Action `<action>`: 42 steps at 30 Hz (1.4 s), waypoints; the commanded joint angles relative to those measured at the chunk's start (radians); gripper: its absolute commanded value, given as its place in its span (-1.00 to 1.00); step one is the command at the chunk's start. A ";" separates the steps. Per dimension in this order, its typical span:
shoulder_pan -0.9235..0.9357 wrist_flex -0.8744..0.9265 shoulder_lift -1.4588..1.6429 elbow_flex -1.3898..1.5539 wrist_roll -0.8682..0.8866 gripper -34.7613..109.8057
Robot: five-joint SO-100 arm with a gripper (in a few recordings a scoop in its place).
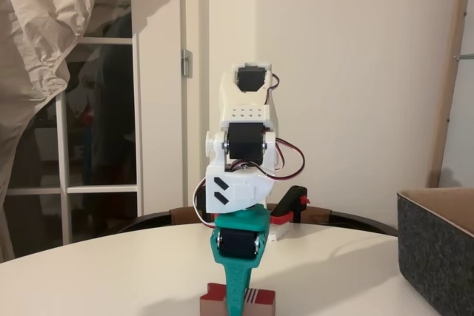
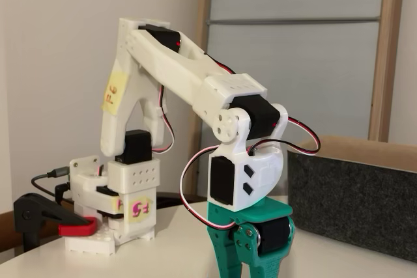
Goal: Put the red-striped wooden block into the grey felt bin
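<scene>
The red-striped wooden block (image 1: 259, 302) lies at the bottom edge of a fixed view, its red striped top showing on either side of a teal finger. My teal gripper (image 1: 237, 303) points down at a slant onto the block's middle, and one finger (image 1: 235, 286) covers its centre. Seen from the side, the gripper (image 2: 242, 266) has its two fingers (image 2: 220, 258) standing apart, with the tips cut off by the frame edge. I cannot make out whether the jaws press on the block. The grey felt bin (image 1: 437, 253) stands to the right, and its dark wall (image 2: 352, 206) rises behind the gripper.
A red-and-black plastic clamp (image 1: 291, 209) holds the arm's white base (image 2: 107, 226) at the table's far edge. The round white table (image 1: 111, 271) has bare surface to the left of the gripper. A wall and a glass door stand behind.
</scene>
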 commanded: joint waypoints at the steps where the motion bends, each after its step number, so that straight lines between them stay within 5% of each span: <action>1: 0.018 0.017 0.055 0.006 0.014 -0.46; 42: -0.012 0.017 0.652 -0.008 -0.031 -0.46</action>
